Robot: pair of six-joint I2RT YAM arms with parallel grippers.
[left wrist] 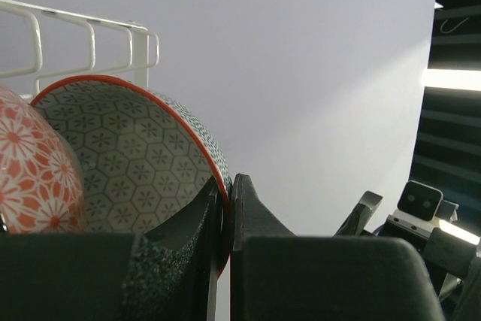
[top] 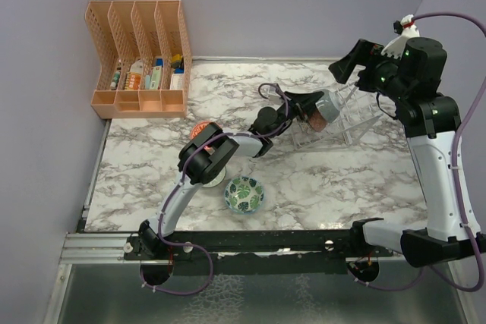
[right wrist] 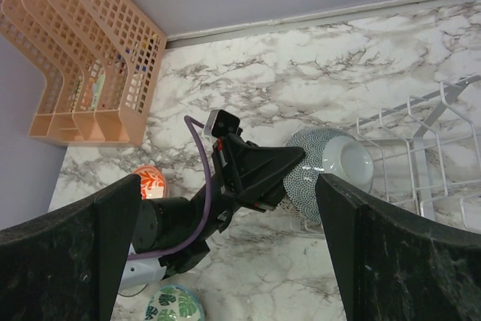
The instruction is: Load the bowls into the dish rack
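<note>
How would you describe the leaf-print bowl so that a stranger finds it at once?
Look at the marble table, near its front edge beside the left arm's elbow. The bowl sits there upright; only it shows green-blue leaves inside.

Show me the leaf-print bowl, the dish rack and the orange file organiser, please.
leaf-print bowl (top: 244,193): top external view, on its patterned inside.
dish rack (top: 355,121): top external view, on its clear side.
orange file organiser (top: 140,104): top external view, on its low front wall.
</note>
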